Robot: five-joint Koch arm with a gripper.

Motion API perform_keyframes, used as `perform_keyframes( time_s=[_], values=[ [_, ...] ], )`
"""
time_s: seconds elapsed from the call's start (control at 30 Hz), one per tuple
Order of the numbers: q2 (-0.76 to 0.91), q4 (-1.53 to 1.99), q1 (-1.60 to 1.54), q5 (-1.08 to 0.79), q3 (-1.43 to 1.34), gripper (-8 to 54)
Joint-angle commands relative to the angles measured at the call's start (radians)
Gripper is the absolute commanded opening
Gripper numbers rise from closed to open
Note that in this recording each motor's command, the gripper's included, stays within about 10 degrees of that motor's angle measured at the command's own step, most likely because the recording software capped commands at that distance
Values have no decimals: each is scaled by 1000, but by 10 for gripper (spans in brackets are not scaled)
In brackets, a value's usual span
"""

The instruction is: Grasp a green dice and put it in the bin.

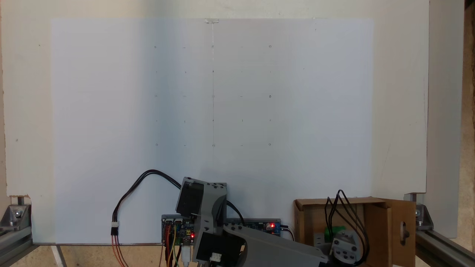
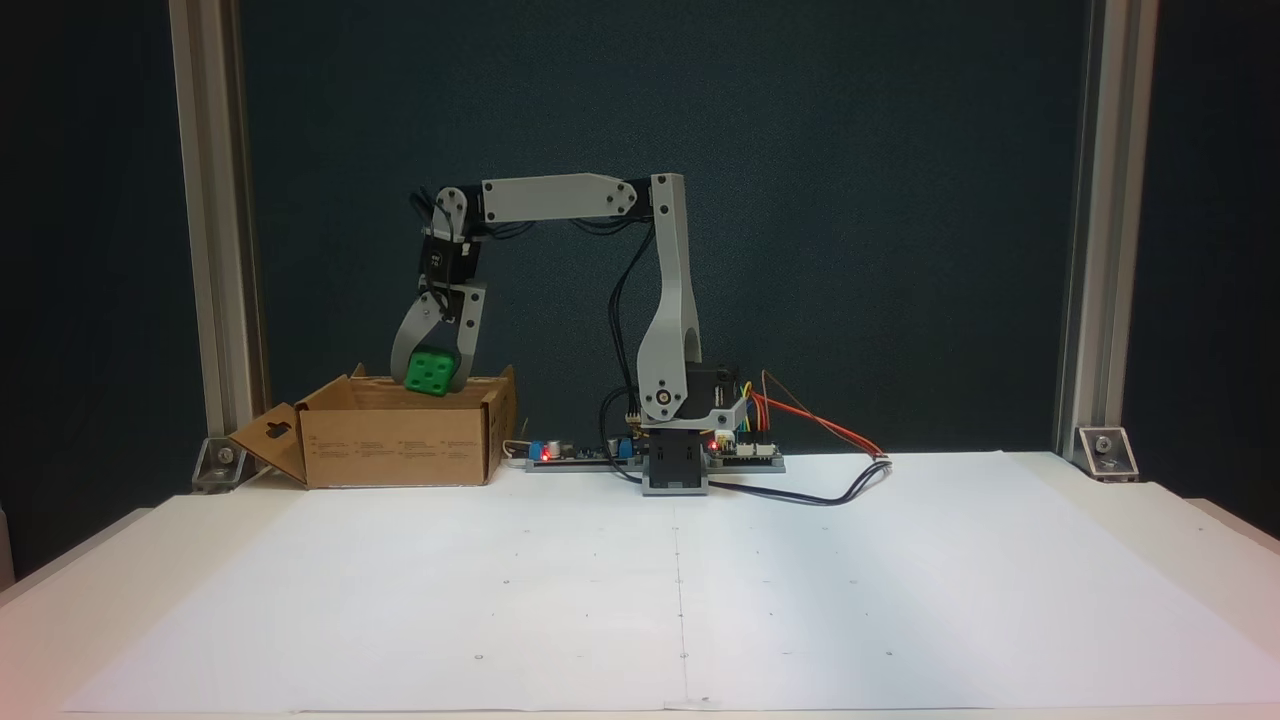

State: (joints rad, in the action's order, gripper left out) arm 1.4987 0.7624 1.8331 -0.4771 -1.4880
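Bright green dice, dimpled face, pinched between fingers above brown cardboard bin.

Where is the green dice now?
In both fixed views the green dice is held between the gripper jaws, just above the open top of the bin.

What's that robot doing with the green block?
The robot's hand is holding the green dice between its two fingers, right over the open top of the cardboard box. The dice is at the box's rim and has not been let go yet. From above, the dice shows inside the box's outline. The white sheet in front lies bare.
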Motion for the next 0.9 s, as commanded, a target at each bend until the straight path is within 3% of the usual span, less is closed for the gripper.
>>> perform_keyframes(
  time_s=[0.0, 0.07, 0.13, 0.37, 0.47, 0.7, 0.87],
  values=[
    [3, -32, -9, -60, 67, 200],
    [-2, -32, -8, -60, 67, 329],
    [-6, -32, -8, -60, 67, 387],
    [6, -81, -17, -40, 67, 418],
    [106, -78, -97, 61, 67, 418],
    [230, -29, -508, 334, 64, 437],
    [264, -34, -868, 423, 63, 440]
  ],
)
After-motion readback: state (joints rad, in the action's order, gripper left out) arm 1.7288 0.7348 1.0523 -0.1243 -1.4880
